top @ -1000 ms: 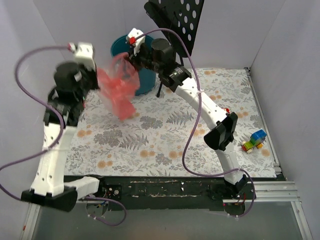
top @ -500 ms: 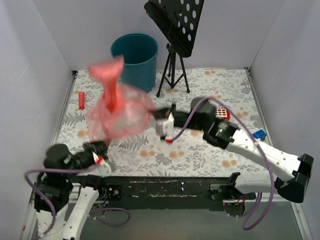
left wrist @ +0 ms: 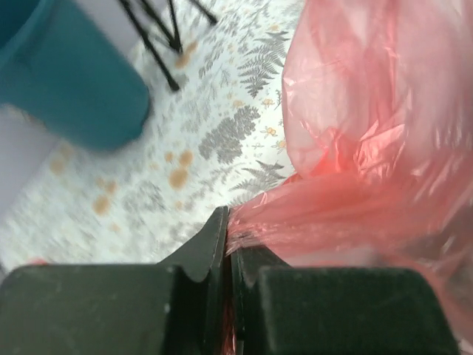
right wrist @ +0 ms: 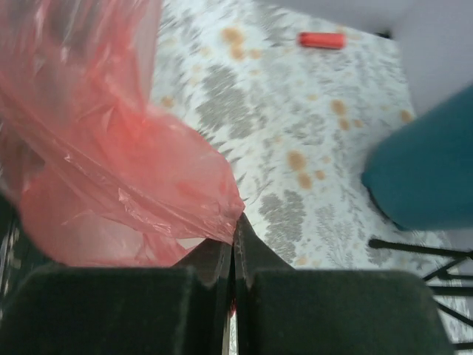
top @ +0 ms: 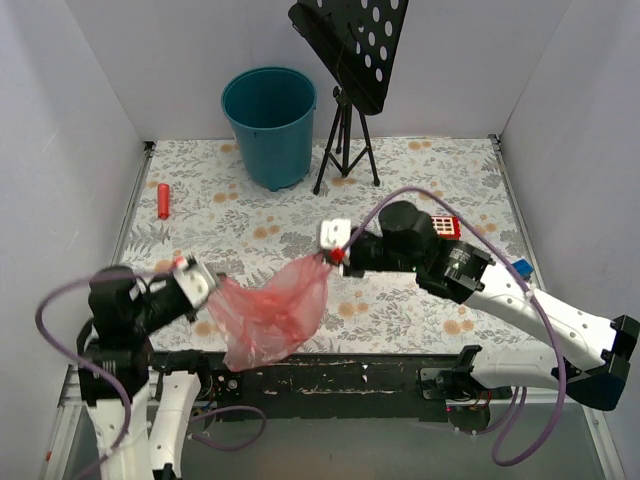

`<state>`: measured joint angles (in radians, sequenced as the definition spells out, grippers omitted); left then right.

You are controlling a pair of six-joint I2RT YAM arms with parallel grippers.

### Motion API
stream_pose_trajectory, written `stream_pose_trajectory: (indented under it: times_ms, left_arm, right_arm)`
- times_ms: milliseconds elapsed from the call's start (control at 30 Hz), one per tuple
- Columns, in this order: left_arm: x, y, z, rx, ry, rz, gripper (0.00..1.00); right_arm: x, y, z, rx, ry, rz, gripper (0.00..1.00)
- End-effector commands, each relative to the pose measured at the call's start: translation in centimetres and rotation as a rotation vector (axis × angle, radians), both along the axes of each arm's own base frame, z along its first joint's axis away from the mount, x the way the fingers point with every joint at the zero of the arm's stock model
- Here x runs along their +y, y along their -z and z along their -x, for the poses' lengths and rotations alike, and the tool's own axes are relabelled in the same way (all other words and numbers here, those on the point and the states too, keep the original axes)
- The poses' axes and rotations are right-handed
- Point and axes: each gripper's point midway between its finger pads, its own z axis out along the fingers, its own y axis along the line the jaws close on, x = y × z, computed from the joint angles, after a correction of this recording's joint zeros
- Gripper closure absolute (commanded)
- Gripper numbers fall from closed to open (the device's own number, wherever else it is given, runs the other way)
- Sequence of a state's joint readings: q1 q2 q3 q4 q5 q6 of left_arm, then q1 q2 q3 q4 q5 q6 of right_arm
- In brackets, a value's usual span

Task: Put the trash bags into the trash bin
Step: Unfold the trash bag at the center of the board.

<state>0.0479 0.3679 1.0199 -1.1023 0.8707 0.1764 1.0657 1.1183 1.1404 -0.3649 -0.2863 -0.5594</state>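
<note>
The red bag [top: 270,320] hangs low between the 2 arms, left gripper [top: 208,296] and right gripper [top: 335,256] each pinched tight on its film. The bin [top: 268,110] stands well apart at the back, so the whole carry and drop look still to do.

Bright, even light fills the overhead view, with no glare and only soft, faint shadows at the foot of the trash bin [top: 268,120]. Both wrist views are softer: the patterned tabletop [left wrist: 207,140] smears with blur, and light glows through the red trash bag [right wrist: 111,170].
</note>
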Motion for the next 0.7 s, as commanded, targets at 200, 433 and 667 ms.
stream_pose_trajectory:
  times_ms: [200, 433, 667]
  left_arm:
    - [5.6, 1.7, -10.7, 0.713, -0.769, 0.408, 1.00]
    - [9.9, -0.7, -16.1, 0.583, -1.003, 0.414, 1.00]
    - [13.6, -32.0, -19.8, -0.320, -0.915, 0.641, 1.00]
  right_arm:
    - [1.9, -1.3, -13.9, 0.403, 0.611, -0.098, 0.99]
    - [7.8, -0.2, -21.3, 0.329, 0.583, -0.043, 0.99]
    - [8.7, -31.8, -24.3, -0.327, 0.449, -0.897, 0.99]
